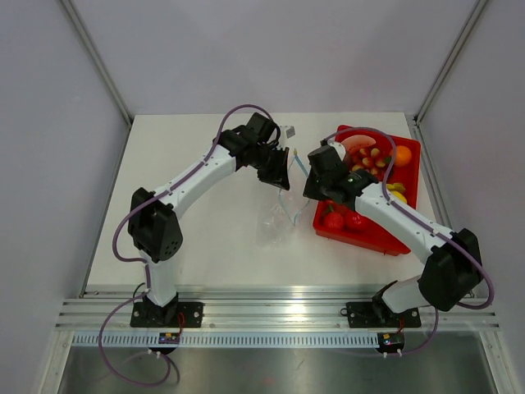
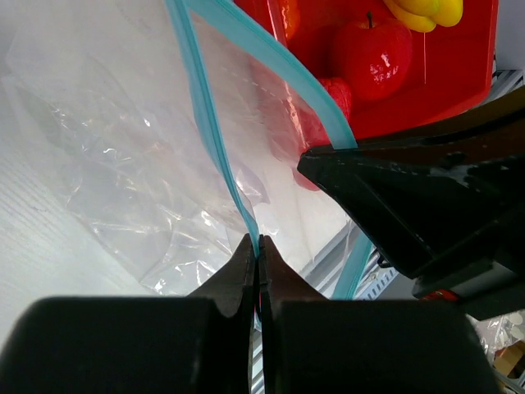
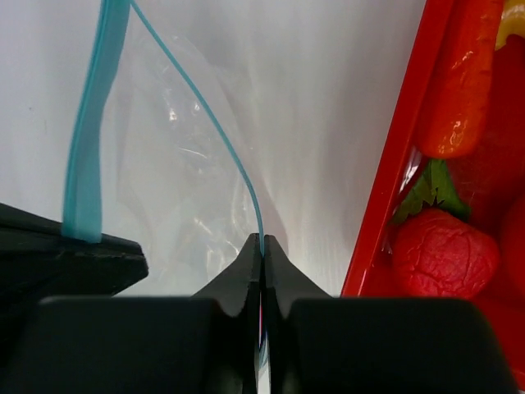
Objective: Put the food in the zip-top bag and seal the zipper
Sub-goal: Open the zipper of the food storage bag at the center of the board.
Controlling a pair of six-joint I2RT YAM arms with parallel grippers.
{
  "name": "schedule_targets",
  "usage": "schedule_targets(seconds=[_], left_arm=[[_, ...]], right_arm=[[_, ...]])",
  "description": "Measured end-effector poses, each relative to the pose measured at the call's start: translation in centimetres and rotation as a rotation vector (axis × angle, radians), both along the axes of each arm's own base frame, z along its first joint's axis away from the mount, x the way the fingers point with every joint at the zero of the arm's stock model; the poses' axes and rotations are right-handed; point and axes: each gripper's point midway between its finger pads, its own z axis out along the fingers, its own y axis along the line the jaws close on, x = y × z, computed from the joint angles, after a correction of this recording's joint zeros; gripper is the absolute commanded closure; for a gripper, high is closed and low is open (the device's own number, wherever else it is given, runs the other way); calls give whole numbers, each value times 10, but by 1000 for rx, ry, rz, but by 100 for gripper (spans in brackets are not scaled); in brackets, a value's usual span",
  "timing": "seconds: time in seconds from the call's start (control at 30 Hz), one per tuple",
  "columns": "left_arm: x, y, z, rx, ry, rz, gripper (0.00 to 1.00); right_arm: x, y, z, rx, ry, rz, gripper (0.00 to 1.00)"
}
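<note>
Both arms meet mid-table, just left of the red tray (image 1: 412, 176). The left gripper (image 2: 258, 248) has its fingers pressed tight together on one lip of the blue zipper (image 2: 205, 107), right at the tips. The right gripper (image 3: 262, 246) is pinched the same way on the other lip, seen edge-on as a thin blue line. Between them the mouth of the clear bag (image 1: 277, 220) is held up and spread apart. The rest of the bag sags, crinkled, onto the white table (image 1: 197, 246) on the near side of the grippers.

The food (image 1: 373, 160) lies in the tray, to the right of the bag:
- An orange (image 1: 402, 154) is at the far right.
- A red apple (image 1: 332, 220) is at the near-left corner.
- A strawberry (image 3: 443, 250) and a carrot (image 3: 463, 82) are just inside the tray's left wall, close beside the right gripper.

The tray wall is near the bag; can't tell if they touch.
</note>
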Motion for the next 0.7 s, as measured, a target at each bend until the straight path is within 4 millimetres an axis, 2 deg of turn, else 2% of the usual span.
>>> schedule_targets(seconds=[0.07, 0.1, 0.13, 0.23, 0.43, 0.7], left_arm=[[0, 0, 0, 2, -2, -3, 100], [0, 1, -1, 4, -4, -5, 92], [0, 2, -1, 10, -8, -9, 73], [0, 6, -5, 36, -16, -6, 59], [-8, 20, -12, 103, -48, 49, 59], [-18, 17, 8, 102, -153, 96, 80]], right_arm=[[-2, -1, -7, -2, 15, -8, 100], [-3, -2, -8, 0, 17, -11, 100], [-3, -1, -9, 9, 13, -17, 100], [-6, -2, -9, 43, 5, -41, 100], [-2, 0, 8, 118, -43, -87, 100], [0, 2, 12, 144, -53, -104, 100]])
